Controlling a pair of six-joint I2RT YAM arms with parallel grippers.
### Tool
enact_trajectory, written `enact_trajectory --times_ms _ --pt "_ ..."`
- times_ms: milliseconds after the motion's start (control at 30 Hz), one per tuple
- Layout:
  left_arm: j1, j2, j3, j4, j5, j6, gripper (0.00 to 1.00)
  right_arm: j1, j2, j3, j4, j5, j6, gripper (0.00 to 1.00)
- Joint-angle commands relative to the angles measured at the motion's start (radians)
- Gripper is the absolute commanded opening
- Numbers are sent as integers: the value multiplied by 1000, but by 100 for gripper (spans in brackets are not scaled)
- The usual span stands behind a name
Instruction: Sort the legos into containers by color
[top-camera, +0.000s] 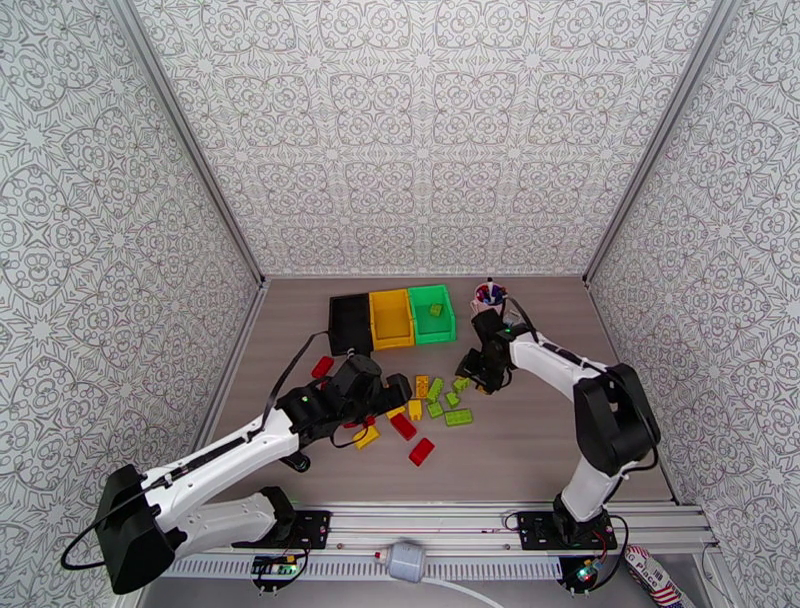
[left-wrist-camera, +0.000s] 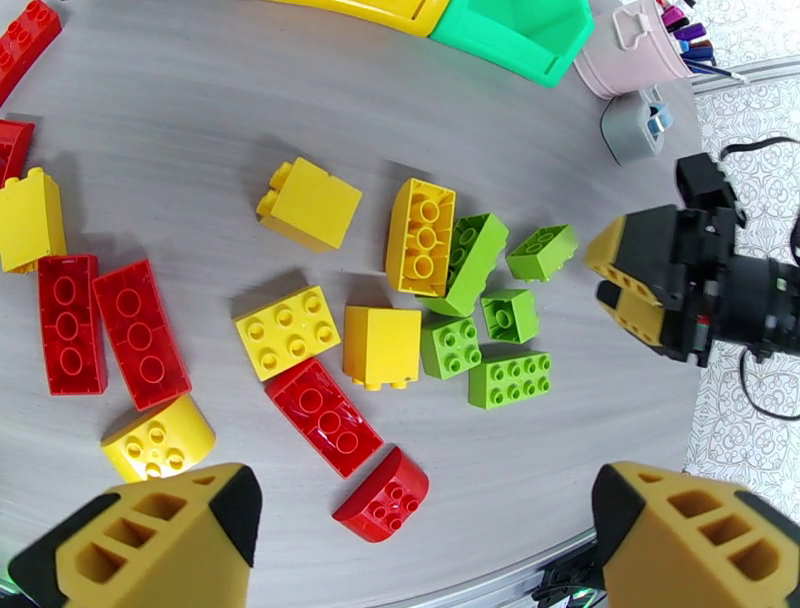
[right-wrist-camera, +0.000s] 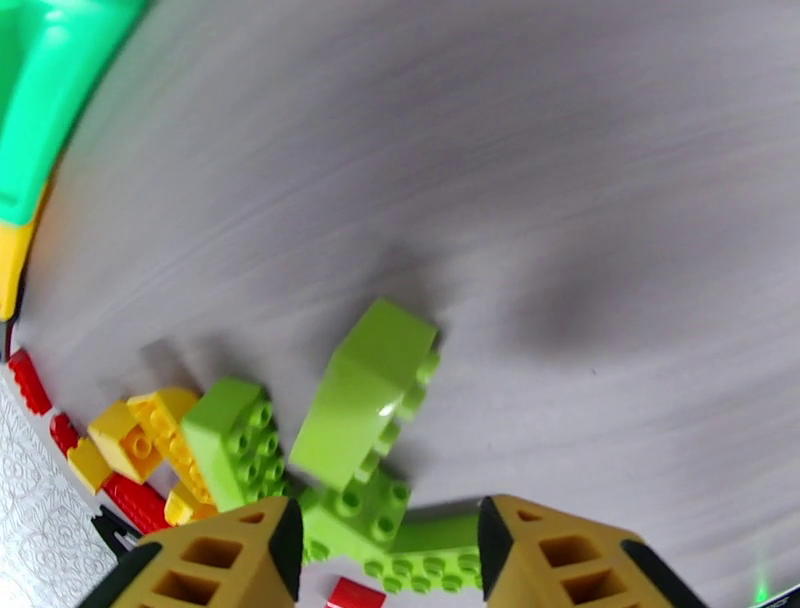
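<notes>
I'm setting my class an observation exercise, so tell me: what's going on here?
A robot is sorting legos by color. The left gripper hovers open over the red and yellow ones. The right gripper is down at the lime green ones, grip unclear. One green brick lies in the green bin; most bricks are on the table.

Black bin (top-camera: 350, 322), yellow bin (top-camera: 390, 321), green bin (top-camera: 430, 291) in row; legos (top-camera: 459, 417) scattered near left hand (top-camera: 400, 390), right hand (top-camera: 470, 372).
</notes>
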Motion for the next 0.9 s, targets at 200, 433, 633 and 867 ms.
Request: enact_trajectory --times_ms 200,433,633,867 --pt "29 -18 42 -68 4 41 91 9 85 47 49 -44 51 58" --pt "84 -25 44 -136 -13 69 91 10 127 42 77 -55 66 57" --pt "160 18 61 -161 4 117 98 11 148 45 83 -61 66 43" --pt "236 152 131 -139 84 206 99 10 126 63 52 -46 47 27"
